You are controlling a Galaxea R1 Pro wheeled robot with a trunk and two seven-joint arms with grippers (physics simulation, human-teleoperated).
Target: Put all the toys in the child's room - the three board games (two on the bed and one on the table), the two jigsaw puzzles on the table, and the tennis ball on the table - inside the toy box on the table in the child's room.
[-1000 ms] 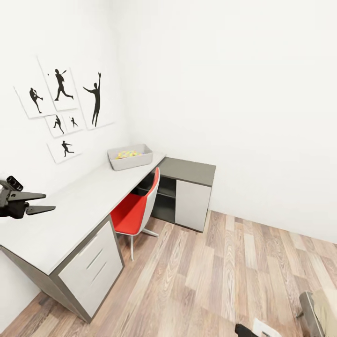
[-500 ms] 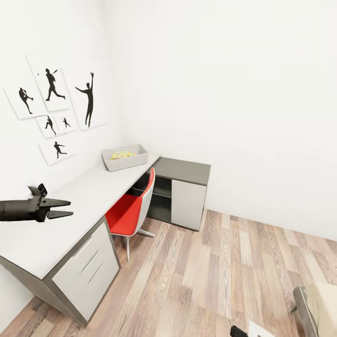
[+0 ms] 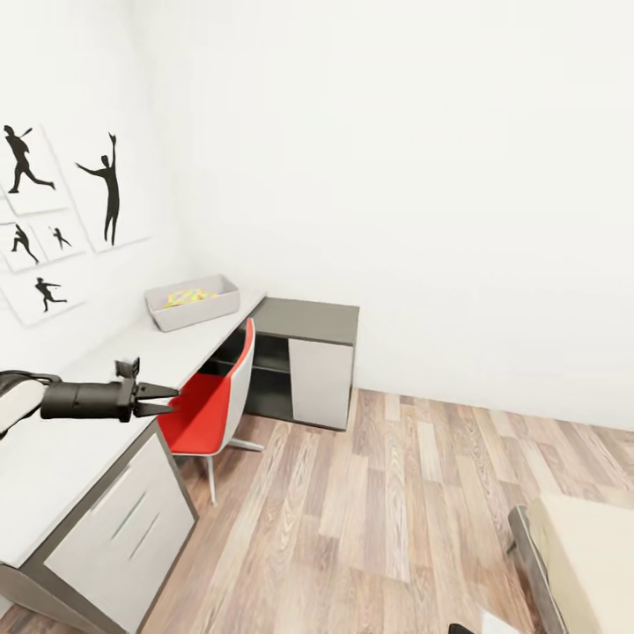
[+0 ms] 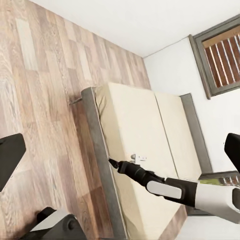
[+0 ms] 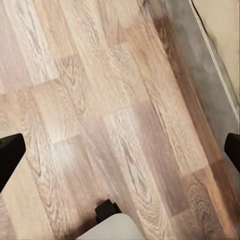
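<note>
The left tool [image 3: 167,401] is held empty at 9 o'clock, its fingers slightly parted, over the desk [image 3: 53,458]. The toy box [image 3: 192,302], with colourful items inside, is seated on the desk at 10 o'clock. The bed [image 3: 581,563] is located at 4 o'clock. The right tool [image 4: 114,163] is seen over the bed; its fingers are parted.

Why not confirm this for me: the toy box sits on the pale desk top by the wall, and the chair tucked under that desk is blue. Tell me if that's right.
One detail is wrong. The head view shows the toy box on the pale top of the table by the wall, but the chair tucked under it is red with a white back, not blue.
</note>
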